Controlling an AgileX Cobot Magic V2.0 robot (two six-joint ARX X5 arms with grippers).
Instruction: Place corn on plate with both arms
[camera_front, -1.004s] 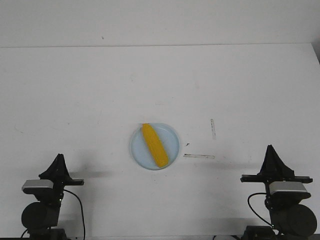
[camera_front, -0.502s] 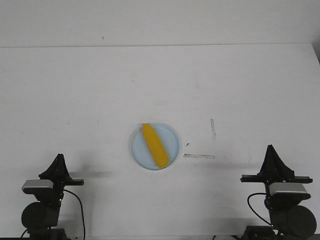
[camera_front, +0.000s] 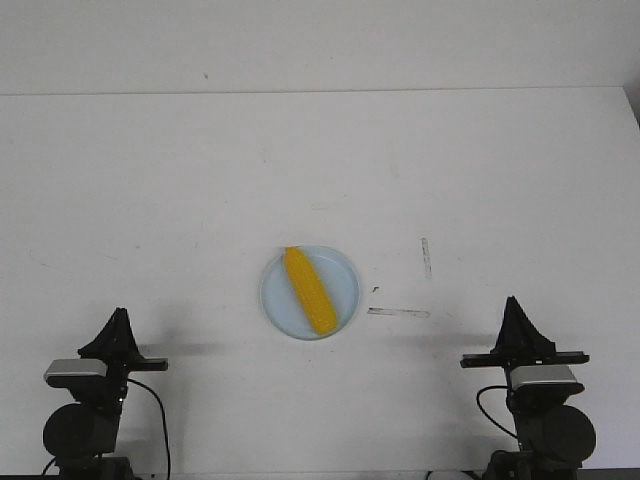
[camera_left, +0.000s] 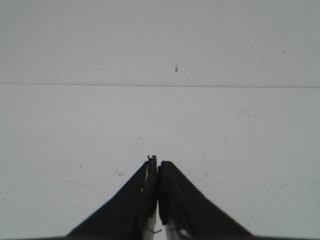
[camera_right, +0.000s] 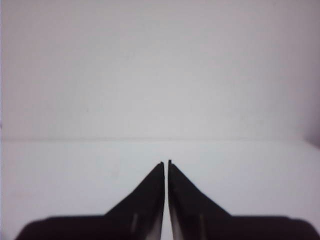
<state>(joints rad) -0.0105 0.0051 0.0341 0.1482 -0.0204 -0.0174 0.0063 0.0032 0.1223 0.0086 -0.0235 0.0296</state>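
The yellow-orange corn (camera_front: 308, 290) lies diagonally on the pale blue plate (camera_front: 345, 275) in the middle of the white table, its blunt point toward the back left. My left gripper (camera_front: 118, 315) sits at the front left, shut and empty, far from the plate. My right gripper (camera_front: 513, 302) sits at the front right, shut and empty, also well away from the plate. In the left wrist view the gripper (camera_left: 157, 162) is closed over bare table. In the right wrist view the gripper (camera_right: 166, 162) is closed too. Neither wrist view shows the corn or the plate.
Two thin tape strips lie right of the plate, one flat (camera_front: 398, 313) and one upright (camera_front: 426, 257). The table's far edge meets a white wall (camera_front: 320, 45). Black cables hang at both arm bases.
The right arm has shifted to the left and come lower. The left arm, the corn and the plate have not moved.
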